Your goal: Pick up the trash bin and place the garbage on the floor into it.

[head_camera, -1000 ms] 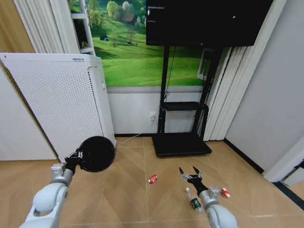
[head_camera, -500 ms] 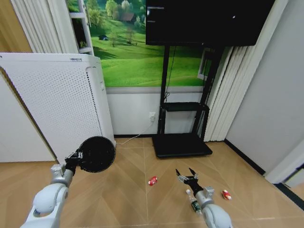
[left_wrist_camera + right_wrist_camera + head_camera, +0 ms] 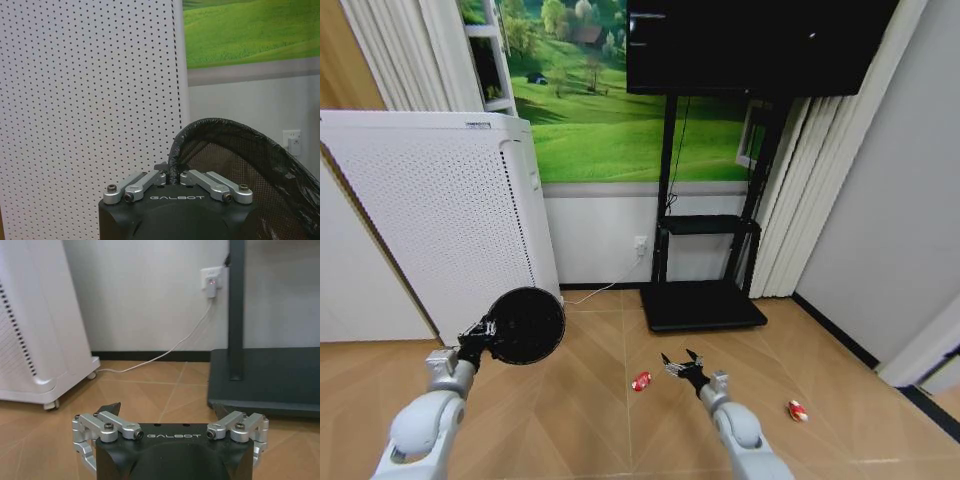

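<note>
The right gripper's arm (image 3: 745, 445) covers the floor beneath it, and the trash bin (image 3: 240, 165) runs past the left wrist view's edge.

The left arm is raised at the robot's left side, forearm angled up and forward, and the left gripper (image 3: 480, 333) is clamped tight, fingers (image 3: 145, 181) drawn together over a rim. The right arm is stretched forward and low, and the right gripper (image 3: 684, 364) is spread wide, fingers (image 3: 111, 408) well apart, nothing held.

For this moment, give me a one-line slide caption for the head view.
Left claw holds the trash bin off the floor; open right claw hovers beside a red can.
</note>
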Tool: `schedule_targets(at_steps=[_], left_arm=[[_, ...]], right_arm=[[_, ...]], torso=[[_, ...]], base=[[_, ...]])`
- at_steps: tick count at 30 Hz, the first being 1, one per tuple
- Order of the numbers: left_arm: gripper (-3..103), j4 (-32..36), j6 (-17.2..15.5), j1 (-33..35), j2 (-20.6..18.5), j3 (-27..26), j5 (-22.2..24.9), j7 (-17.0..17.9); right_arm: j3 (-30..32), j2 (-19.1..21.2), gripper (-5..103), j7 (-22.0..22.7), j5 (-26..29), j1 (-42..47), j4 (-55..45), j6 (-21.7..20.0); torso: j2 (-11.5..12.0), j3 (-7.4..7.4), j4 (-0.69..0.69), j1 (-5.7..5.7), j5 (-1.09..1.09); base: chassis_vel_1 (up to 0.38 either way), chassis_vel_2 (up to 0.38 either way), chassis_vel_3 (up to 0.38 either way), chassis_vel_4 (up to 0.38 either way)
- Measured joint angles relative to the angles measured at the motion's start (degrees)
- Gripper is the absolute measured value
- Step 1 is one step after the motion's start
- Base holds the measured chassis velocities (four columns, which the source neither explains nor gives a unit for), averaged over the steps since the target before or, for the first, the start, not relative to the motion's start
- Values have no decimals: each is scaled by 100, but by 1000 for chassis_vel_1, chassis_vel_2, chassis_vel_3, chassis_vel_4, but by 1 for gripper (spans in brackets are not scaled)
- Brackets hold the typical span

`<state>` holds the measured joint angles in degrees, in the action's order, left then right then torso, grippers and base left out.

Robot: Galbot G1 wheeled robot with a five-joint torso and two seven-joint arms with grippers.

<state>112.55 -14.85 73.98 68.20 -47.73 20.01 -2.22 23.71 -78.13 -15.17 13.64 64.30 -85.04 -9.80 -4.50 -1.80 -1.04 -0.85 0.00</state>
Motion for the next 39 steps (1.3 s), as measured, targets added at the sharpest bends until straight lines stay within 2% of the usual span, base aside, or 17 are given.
schedule_targets(at_steps=[2, 5, 10, 12, 16, 18, 26, 31, 39], left_arm=[[7, 1, 25, -5, -33, 8, 4, -31], [7, 18, 25, -39, -88, 29, 36, -30], [7, -28, 60, -144, -180, 79, 145, -44], [7, -244, 179, -319, -203, 135, 242, -170], [7, -453, 252, -477, -198, 198, 353, -308], [7, -570, 248, -572, -191, 286, 562, -353], [7, -501, 158, -507, -177, 386, 632, -363], [7, -373, 107, -428, -199, 352, 645, -364], [7, -219, 95, -269, -183, 255, 628, -367]], right_arm=[[-417, -43, 100, -102, -118, -395, 564, 28], [-708, -106, 100, -129, -218, -673, 1044, 29], [-1010, -212, 100, -136, -297, -920, 1668, 1], [-1154, -363, 100, -137, -357, -1108, 2238, -6], [-1151, -544, 100, -145, -552, -1278, 2732, 83], [-1023, -743, 100, -150, -747, -1456, 3185, 229], [-788, -910, 100, -143, -847, -1681, 3731, 437], [-640, -837, 100, -51, -723, -1539, 3451, 660], [385, -611, 100, 57, -801, -785, 1762, 868]], torso=[[0, 0, 0, 0, 0], [0, 0, 1, 0, -2], [0, 0, 0, -1, -1], [0, 0, 0, -1, -1], [0, 0, -1, -1, -2], [0, 0, 0, -1, -2], [0, 0, 0, -1, -1], [0, 0, 1, -1, 0], [0, 1, -1, 0, 0]], base=[[0, 0, 0, 0], [0, 0, 0, 0], [0, 0, 0, 0], [0, 0, 0, 0], [0, 0, 0, 0], [0, 0, 0, 0], [0, 0, 0, 0], [0, 0, 0, 0], [0, 0, 0, 0]])
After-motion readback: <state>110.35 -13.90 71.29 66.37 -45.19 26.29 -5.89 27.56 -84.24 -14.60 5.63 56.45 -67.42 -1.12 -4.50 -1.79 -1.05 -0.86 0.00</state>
